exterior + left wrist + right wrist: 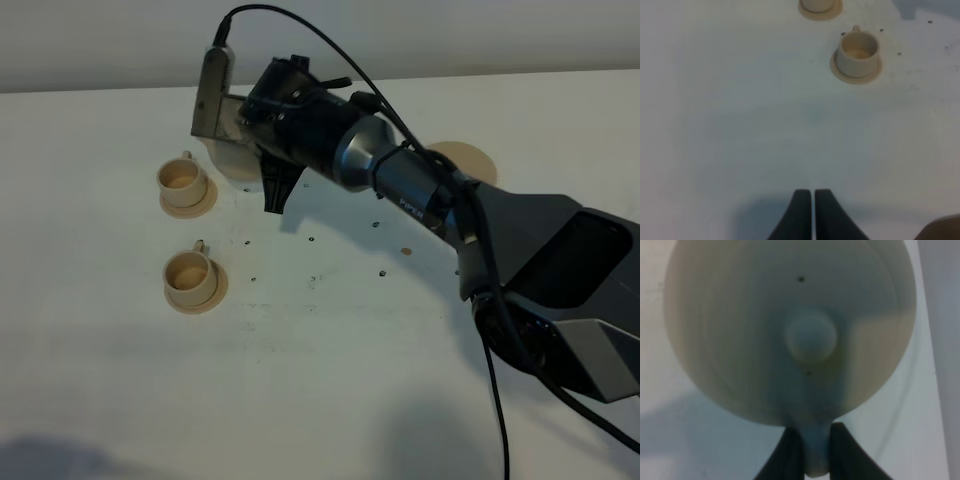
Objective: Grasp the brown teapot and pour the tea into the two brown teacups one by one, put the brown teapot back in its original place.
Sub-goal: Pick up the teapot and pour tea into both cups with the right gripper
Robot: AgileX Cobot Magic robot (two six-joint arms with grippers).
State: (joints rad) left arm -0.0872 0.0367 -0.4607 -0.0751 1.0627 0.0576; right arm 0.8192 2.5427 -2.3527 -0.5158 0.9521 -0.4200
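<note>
My right gripper (268,185) reaches across to the far left and is shut on the loop handle of the brown teapot (790,330). The knobbed lid fills the right wrist view. In the high view only a pale edge of the teapot (232,157) shows behind the wrist, just right of the far teacup (183,180). The near teacup (190,275) stands on its saucer in front of it. Both cups also show in the left wrist view: the near one (857,52) and the far one (820,6), cut off at the frame's edge. The round tan coaster (465,160) lies bare, partly hidden by the arm. My left gripper (813,200) is shut and empty, low over the bare table.
The white table (320,380) carries small dark specks and one small tan dot (406,251) near the middle. The right arm's black body and cable (480,260) cross from the right front toward the far left. The table's back edge (100,90) runs close behind the cups.
</note>
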